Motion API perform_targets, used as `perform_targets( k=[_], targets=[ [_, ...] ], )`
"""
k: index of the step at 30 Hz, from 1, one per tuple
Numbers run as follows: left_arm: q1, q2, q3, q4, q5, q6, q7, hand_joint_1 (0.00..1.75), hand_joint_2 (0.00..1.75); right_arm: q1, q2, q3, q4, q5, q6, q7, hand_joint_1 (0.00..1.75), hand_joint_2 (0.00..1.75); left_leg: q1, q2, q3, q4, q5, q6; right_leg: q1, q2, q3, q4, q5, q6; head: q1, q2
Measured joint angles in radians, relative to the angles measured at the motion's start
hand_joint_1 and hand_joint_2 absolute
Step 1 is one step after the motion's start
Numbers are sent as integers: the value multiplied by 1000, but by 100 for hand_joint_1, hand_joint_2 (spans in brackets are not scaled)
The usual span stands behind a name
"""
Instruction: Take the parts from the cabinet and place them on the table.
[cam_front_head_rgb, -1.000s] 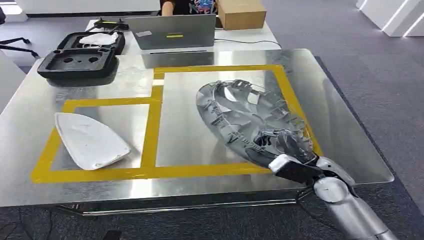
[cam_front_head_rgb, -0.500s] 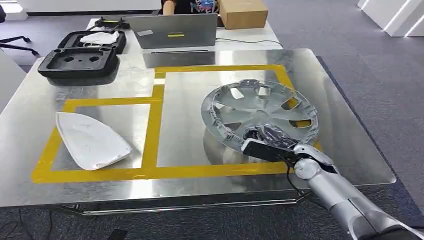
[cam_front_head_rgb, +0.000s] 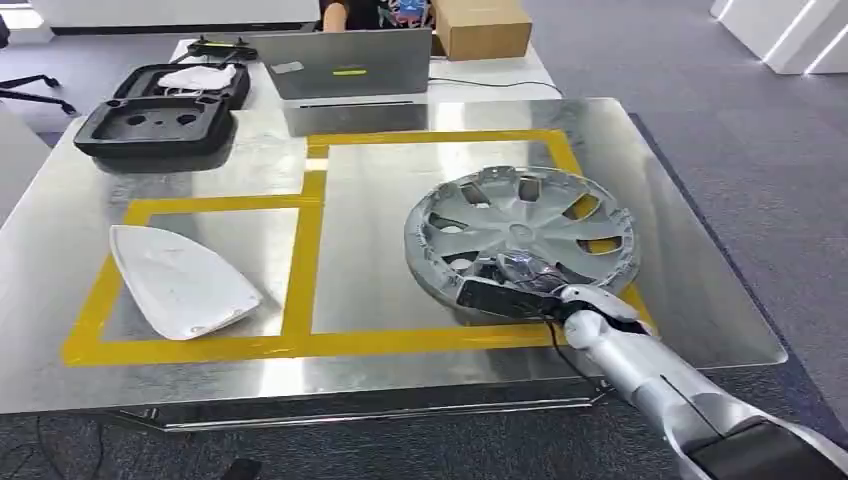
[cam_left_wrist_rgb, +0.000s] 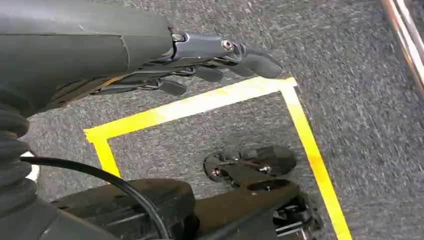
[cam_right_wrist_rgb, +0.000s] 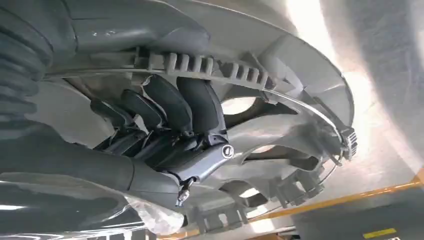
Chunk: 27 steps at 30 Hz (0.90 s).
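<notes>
Right robot hand (cam_front_head_rgb: 515, 285) reaches in over the near edge of the tabletop (cam_front_head_rgb: 400, 375), toward its right corner, fingers (cam_right_wrist_rgb: 192, 102) curled over the rim of the silver wheel cover (cam_front_head_rgb: 525, 235), gripping it. The wheel cover lies across the right tape line of the larger yellow-taped square (cam_front_head_rgb: 440, 340) on the right half, tilted slightly, its near rim in the hand. Left robot hand (cam_left_wrist_rgb: 200, 65) hangs above grey carpet (cam_left_wrist_rgb: 360, 75), fingers extended and apart, holding nothing. A white curved part (cam_front_head_rgb: 180, 280) lies inside the smaller taped square near the left edge. Toward the far left corner sits a black moulded case (cam_front_head_rgb: 155, 120); beyond the far edge stands a laptop (cam_front_head_rgb: 345, 62).
</notes>
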Motion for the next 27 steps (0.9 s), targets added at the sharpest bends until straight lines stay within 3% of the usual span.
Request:
perform_targets(
  k=[6, 7, 11, 12, 17, 23, 27],
  targets=[
    [-3, 6, 0, 0, 3, -31, 6, 0, 175, -46, 84, 18, 106, 18, -14, 7, 175, 175, 1, 5, 1, 0, 0, 0, 0, 5, 0, 0, 2, -1, 0, 0],
    [-5, 8, 0, 0, 3, -35, 6, 0, 175, -52, 102, 24, 117, 21, -15, 9, 0, 175, 1, 7, 2, 0, 0, 0, 0, 7, 0, 0, 2, -1, 0, 0],
    [-17, 14, -3, 0, -2, -42, 5, 0, 175, -69, 187, 49, 149, 34, -6, 13, 0, 175, 3, 7, 2, 0, 1, -2, 2, 6, -1, 1, 3, -3, 0, 0],
    [-18, 15, -4, 0, 0, -42, 1, 0, 0, -71, 203, 57, 153, 36, 0, 13, 0, 175, 3, 7, 1, 0, 2, -3, 2, 6, -2, 1, 3, -3, 0, 0],
    [-21, 15, -3, 0, 6, -2, 19, 0, 0, -72, 241, 84, 157, 29, 11, -1, 0, 175, 4, 5, 0, -1, 2, -3, 3, 3, -2, 1, 2, -4, 0, 0],
    [-19, 15, -3, 0, 12, 50, 24, 0, 0, -37, 232, 95, 115, -3, 3, -18, 0, 175, 3, 5, 0, 0, 2, -3, 3, 4, -2, 1, 2, -4, 0, 0],
    [-14, 14, -2, 0, 26, 68, 17, 0, 0, 0, 208, 112, 32, -5, 9, 13, 0, 175, 2, 5, 0, 0, 2, -3, 3, 3, -2, 0, 2, -4, 0, 0]
  ],
)
